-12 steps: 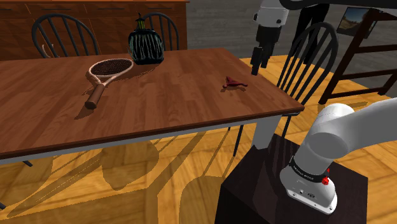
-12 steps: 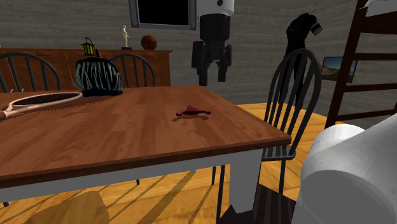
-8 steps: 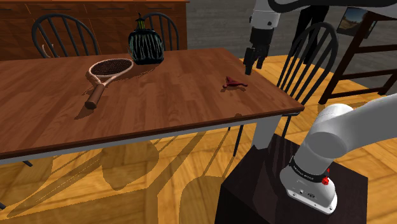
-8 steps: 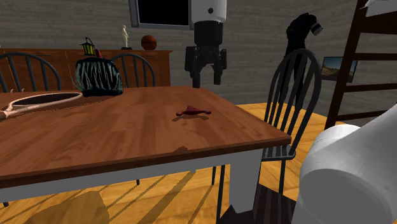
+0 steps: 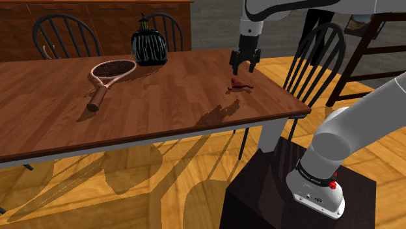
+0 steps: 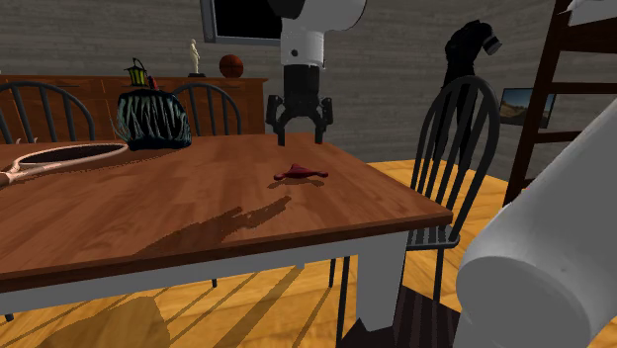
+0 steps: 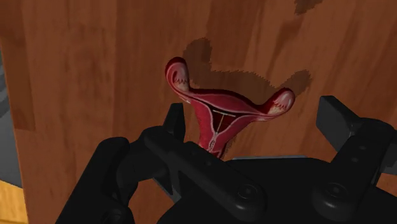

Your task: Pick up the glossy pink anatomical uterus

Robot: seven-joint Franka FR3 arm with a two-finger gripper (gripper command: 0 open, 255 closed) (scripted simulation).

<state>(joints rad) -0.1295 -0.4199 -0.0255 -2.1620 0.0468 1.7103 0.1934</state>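
Observation:
The uterus model (image 5: 240, 84) is small, dark red and pink, lying flat on the wooden table (image 5: 175, 97) near its corner by the arm. It shows again as the uterus (image 6: 299, 174) and, close up, the uterus (image 7: 219, 114) with two curled pink tips. My gripper (image 5: 243, 69) hangs open just above it, fingers pointing down. In the second exterior view the gripper (image 6: 300, 136) hovers over the model without touching it. The wrist view has the gripper (image 7: 254, 130) with its fingers spread to either side of the model's stem.
A racket (image 5: 107, 75) lies on the table toward the shoulder view's left, a dark ribbed vase (image 5: 149, 45) behind it. Black chairs (image 5: 319, 62) stand at the table's end and far side. A sideboard (image 6: 119, 99) lines the wall, a ladder-like rack (image 6: 564, 109) at right.
The arm has swung over the table and come down, from beside the table's end to just above the uterus model. Its shadow now falls on the tabletop. The model has not moved.

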